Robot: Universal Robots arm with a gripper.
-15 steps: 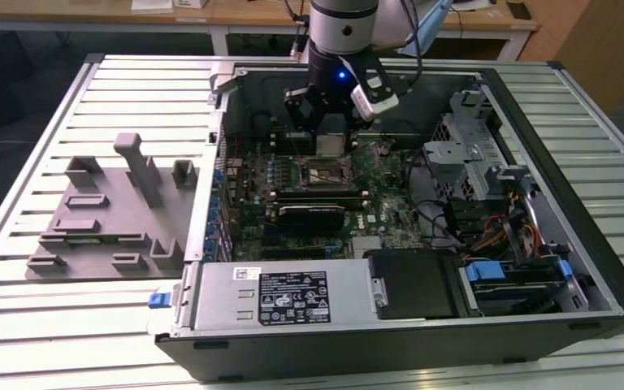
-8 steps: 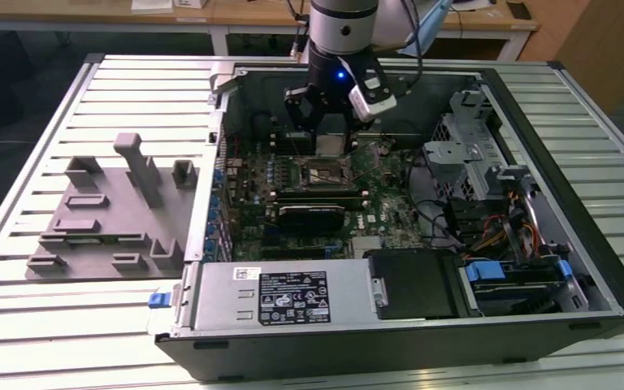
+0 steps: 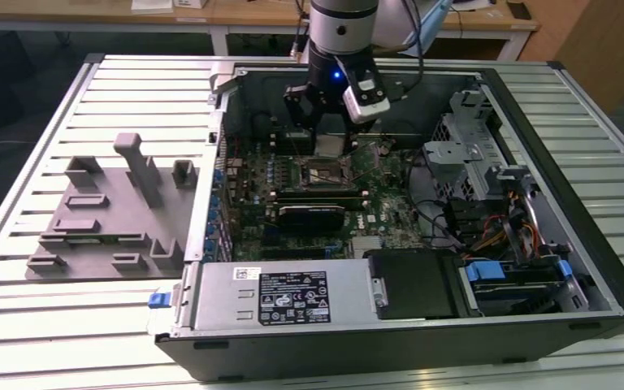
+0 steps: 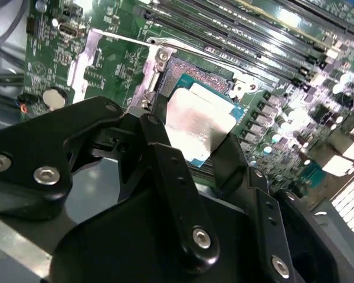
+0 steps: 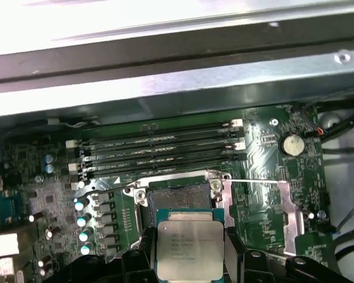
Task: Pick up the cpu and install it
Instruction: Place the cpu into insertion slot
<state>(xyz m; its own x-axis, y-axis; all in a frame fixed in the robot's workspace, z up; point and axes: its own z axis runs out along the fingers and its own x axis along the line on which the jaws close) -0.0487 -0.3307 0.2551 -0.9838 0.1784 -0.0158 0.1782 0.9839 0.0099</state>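
The cpu (image 5: 189, 247), a flat square chip with a silvery lid, sits clamped between the black fingers (image 5: 146, 256) of my gripper (image 5: 189, 256). It hangs just above the open socket (image 5: 180, 197) on the green motherboard, partly overlapping it in both wrist views. In the second wrist view the cpu (image 4: 196, 124) shows bright between the two fingers (image 4: 165, 165), with the socket (image 4: 194, 73) and its raised metal frame behind it. In the exterior view my gripper (image 3: 328, 136) reaches down inside the open computer case, over the socket (image 3: 328, 172).
A grey plastic tray (image 3: 111, 211) lies on the slatted table at the exterior view's left. In the case are the power supply (image 3: 279, 296), a drive cage (image 3: 474, 154), cables, memory slots (image 5: 165, 147) and a coin battery (image 5: 292, 144). The case wall (image 5: 177, 71) runs close behind the slots.
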